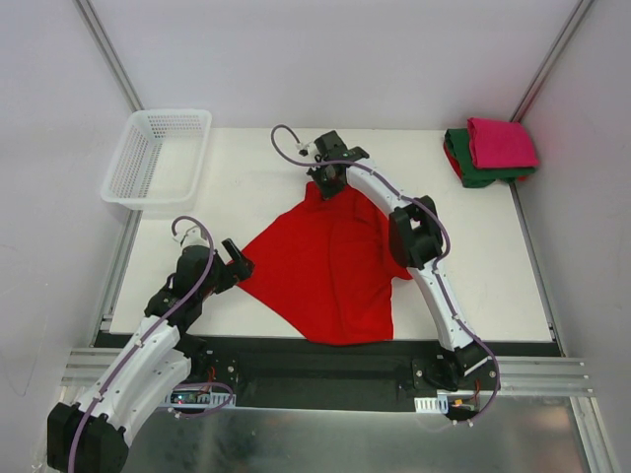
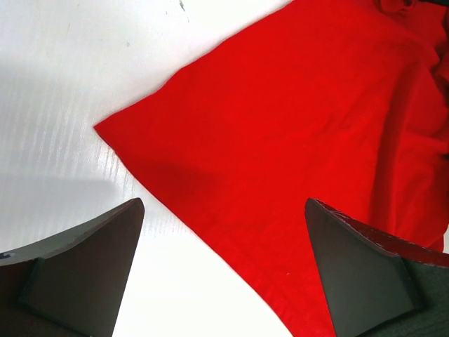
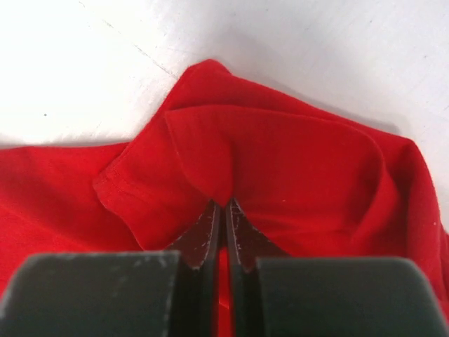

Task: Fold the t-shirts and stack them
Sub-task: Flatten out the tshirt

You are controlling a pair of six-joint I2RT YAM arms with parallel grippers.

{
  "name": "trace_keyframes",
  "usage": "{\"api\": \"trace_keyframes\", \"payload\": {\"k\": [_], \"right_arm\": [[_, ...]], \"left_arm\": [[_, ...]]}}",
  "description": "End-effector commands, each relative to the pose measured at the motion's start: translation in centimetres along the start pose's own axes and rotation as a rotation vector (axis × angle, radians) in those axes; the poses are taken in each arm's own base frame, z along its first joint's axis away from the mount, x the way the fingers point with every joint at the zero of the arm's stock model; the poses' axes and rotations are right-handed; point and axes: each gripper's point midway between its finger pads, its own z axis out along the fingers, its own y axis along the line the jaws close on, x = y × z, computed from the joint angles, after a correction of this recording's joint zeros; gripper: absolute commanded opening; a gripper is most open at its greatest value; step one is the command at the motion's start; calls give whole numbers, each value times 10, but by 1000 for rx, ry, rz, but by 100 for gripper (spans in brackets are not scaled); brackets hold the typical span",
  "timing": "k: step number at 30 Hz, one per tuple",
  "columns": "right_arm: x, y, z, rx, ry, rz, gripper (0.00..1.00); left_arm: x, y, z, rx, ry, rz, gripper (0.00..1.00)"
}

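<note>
On the table, right jaws clenched on far edge of red t-shirt — left jaws released, near its corner.

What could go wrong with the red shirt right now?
The right gripper pinches only a small fold of the red t-shirt, so the cloth might slip out when lifted. The left gripper is open by the shirt's left corner, holding nothing; pulling from one side could bunch the shirt.
</note>
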Motion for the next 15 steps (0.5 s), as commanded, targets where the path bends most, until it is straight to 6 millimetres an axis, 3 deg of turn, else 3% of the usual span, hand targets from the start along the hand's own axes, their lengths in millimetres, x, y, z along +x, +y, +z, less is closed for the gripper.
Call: {"api": "trace_keyframes", "payload": {"k": [1,2,3,6,10,15], "right_arm": [[5,3,-18,15,19,19,1],[18,5,-16,16,48,34,1],[5,3,-29,25,0,39,1],[14,1,-38,50,2,60,1],[10,-4,-70,108,-34,80,1],[25,0,-89,173,-30,85,1]], "left_arm": [[-4,-5,-1,26,-24,-7,99],[-4,-5,-2,29,-25,-5,99],[-4,-5,-2,30,-24,-7,99],[-4,-6,-3,39,-25,-7,99],[-3,-7,-4,49,-22,-2,99],[-2,-8,-4,56,-19,2,99]]}}
